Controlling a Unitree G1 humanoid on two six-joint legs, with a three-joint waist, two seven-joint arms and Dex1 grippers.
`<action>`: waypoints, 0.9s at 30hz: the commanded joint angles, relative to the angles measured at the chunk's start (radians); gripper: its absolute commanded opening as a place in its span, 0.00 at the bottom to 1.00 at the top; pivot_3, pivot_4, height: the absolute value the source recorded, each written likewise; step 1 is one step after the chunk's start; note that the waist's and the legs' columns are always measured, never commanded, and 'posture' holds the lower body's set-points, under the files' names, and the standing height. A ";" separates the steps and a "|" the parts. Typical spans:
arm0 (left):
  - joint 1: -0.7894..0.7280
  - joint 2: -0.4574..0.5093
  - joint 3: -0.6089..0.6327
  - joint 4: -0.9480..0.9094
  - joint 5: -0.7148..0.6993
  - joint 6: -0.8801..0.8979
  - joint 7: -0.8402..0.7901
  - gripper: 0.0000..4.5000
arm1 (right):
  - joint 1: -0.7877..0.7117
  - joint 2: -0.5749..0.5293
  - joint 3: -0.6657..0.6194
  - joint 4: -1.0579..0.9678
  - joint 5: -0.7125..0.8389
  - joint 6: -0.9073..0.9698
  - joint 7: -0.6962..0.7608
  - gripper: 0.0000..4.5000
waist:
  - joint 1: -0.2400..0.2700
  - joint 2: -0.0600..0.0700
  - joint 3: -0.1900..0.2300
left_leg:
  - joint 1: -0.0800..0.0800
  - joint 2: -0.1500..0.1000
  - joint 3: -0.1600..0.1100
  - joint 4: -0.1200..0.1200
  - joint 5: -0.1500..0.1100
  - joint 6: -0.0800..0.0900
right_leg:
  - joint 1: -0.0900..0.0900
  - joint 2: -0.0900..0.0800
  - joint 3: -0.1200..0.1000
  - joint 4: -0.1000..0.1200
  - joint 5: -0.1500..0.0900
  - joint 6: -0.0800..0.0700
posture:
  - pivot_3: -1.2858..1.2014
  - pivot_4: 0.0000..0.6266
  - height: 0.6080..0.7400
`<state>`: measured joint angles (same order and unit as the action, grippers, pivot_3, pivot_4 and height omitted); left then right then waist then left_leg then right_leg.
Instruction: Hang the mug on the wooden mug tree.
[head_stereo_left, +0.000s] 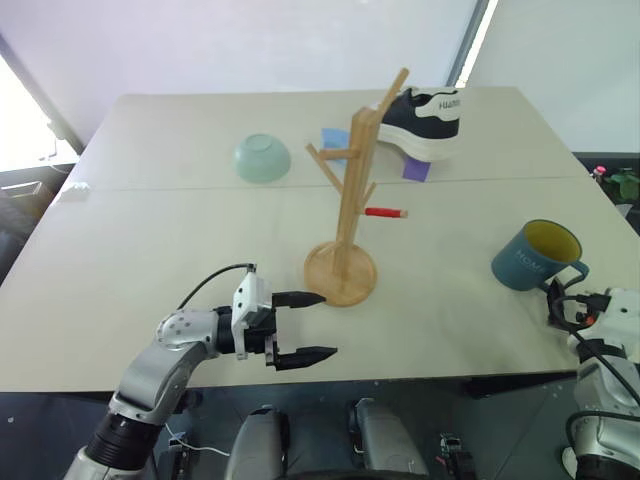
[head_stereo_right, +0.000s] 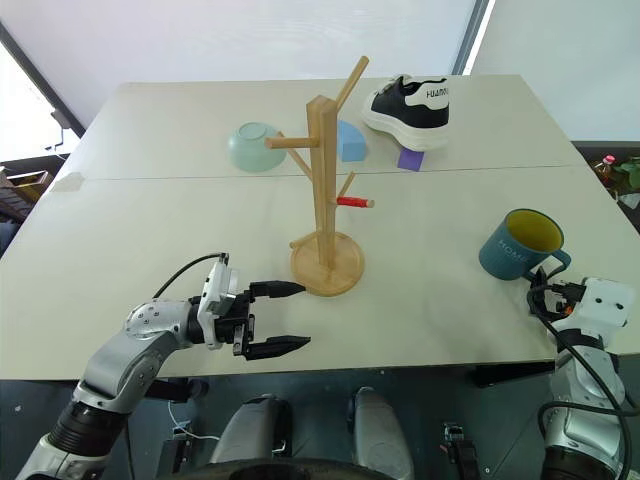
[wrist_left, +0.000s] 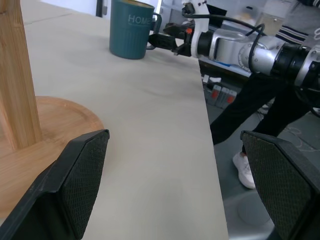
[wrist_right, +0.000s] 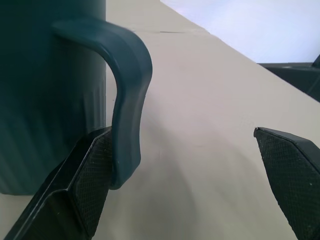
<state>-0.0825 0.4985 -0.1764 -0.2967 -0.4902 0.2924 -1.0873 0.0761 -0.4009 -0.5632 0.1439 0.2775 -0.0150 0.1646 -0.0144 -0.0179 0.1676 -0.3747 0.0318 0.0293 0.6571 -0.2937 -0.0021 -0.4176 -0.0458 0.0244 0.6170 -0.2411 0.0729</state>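
1. We see our left hand (head_stereo_left: 304, 326) with its fingers apart and nothing between them, hovering at the bench (head_stereo_left: 150, 290) front just beside the wooden mug tree (head_stereo_left: 352, 190)
2. The mug tree stands upright mid-bench on its round base
3. The mug (head_stereo_left: 536, 257) sits upright near the right edge, handle toward our right hand (wrist_right: 180, 175)
4. That hand is spread wide, one finger against the handle, not yet clamped
5. We judge the glazed ceramic stiff, slippery and breakable; the loop handle is where to grip
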 joint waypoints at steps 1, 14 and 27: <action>-0.008 0.006 0.007 -0.042 -0.011 -0.001 0.006 1.00 | -0.027 -0.016 -0.010 0.012 0.016 -0.009 0.011 0.99 | 0.000 0.000 0.000 | 0.000 0.000 0.000 0.000 0.000 0.000 | 0.000 0.000 0.000 0.000 0.000 0.000 | 0.52 0.24 1.00; -0.010 0.024 0.009 -0.055 -0.009 0.010 0.021 1.00 | -0.020 0.012 0.036 -0.055 0.068 0.008 0.096 0.01 | 0.000 0.000 0.000 | 0.001 0.000 0.000 0.000 0.000 0.000 | 0.001 0.000 0.000 0.000 0.000 0.000 | 0.52 0.24 1.00; -0.037 0.082 0.106 0.045 -0.015 -0.017 0.006 1.00 | 0.074 -0.327 0.377 -0.672 -0.160 0.034 0.426 0.01 | 0.000 0.001 0.001 | 0.001 0.000 0.000 0.001 0.000 0.000 | 0.000 0.002 -0.001 0.002 0.000 0.000 | 0.52 0.24 1.00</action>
<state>-0.1021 0.5740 -0.0981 -0.2424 -0.4905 0.2948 -1.0712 0.1740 -0.7148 -0.1944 -0.4541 0.1181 0.0005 0.5659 -0.0143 -0.0168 0.1688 -0.3738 0.0321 0.0282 0.6583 -0.2937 -0.0021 -0.4176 -0.0437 0.0231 0.6188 -0.2412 0.0732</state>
